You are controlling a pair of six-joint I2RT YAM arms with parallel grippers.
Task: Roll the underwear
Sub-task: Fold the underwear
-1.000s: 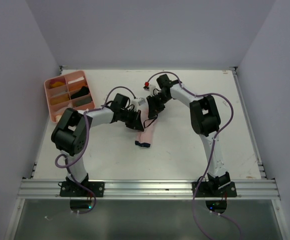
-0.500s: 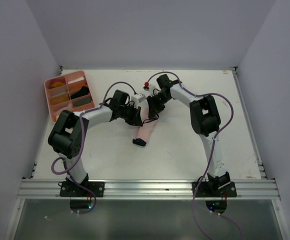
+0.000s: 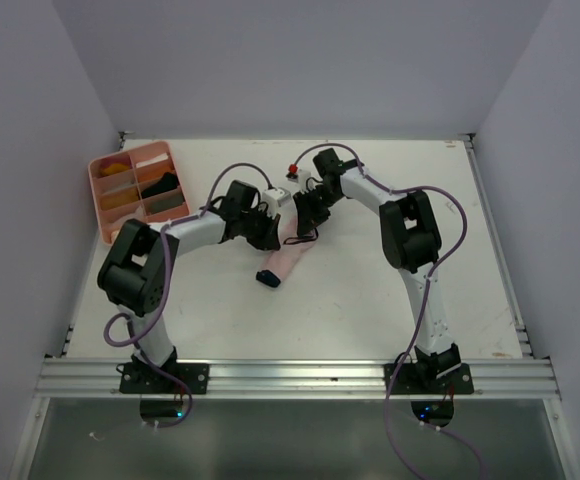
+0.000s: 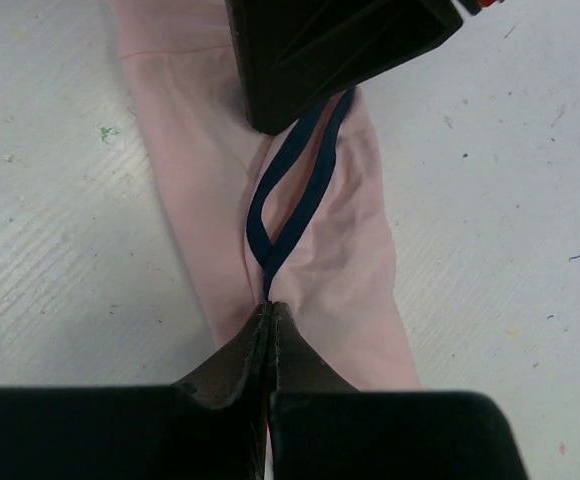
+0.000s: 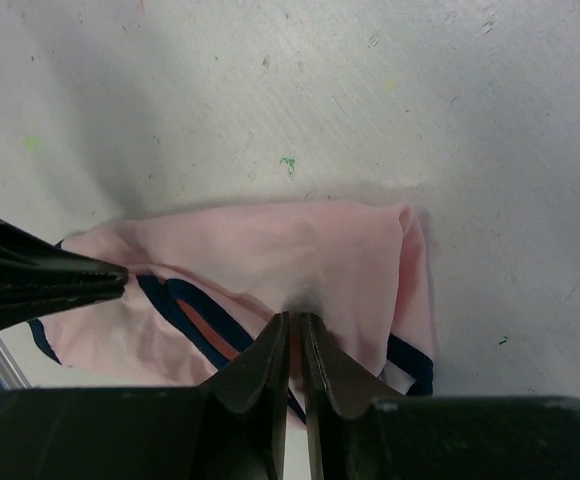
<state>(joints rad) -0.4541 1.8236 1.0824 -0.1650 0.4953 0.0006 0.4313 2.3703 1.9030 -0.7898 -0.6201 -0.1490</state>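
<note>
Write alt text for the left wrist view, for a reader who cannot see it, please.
The left pincer, shut, pinches the pink underwear at the point where its dark blue edging crosses. The black right pincer meets the same cloth at the top of the picture, and the garment lies on a white table.

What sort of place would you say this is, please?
Probably a lab test cell for robots: a white table boxed in by plain walls, two arms bolted to an aluminium rail, and pink underwear as practice material.
</note>
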